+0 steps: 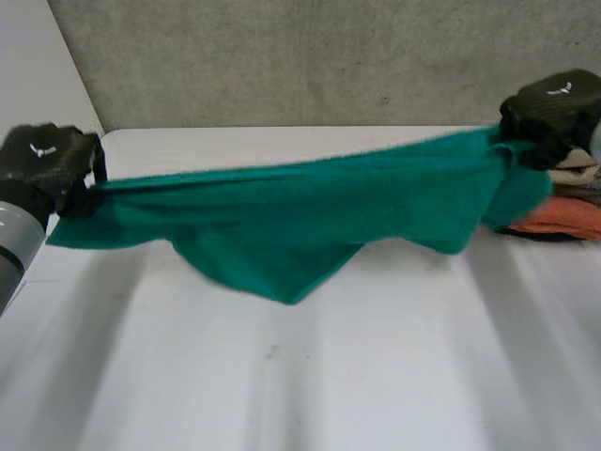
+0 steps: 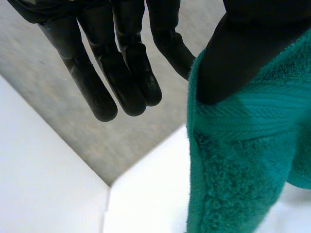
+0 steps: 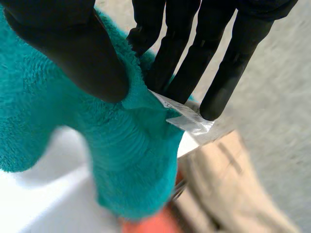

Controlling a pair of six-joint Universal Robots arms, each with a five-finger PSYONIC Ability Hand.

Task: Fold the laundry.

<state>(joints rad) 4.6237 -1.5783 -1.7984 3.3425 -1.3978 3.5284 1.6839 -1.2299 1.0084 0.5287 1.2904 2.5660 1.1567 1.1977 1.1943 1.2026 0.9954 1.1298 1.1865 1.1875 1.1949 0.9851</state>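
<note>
A green towel hangs stretched above the white table, sagging to a point in the middle. My left hand grips its left end; in the left wrist view the thumb pinches the towel while the other fingers stay straight beside it. At the towel's right end is my right hand. In the right wrist view its thumb presses the towel against the fingers, by a white label.
A stack of folded laundry, beige over orange, lies on the table at the right, just under my right hand; the beige piece lies below its fingertips. A grey wall stands behind the table.
</note>
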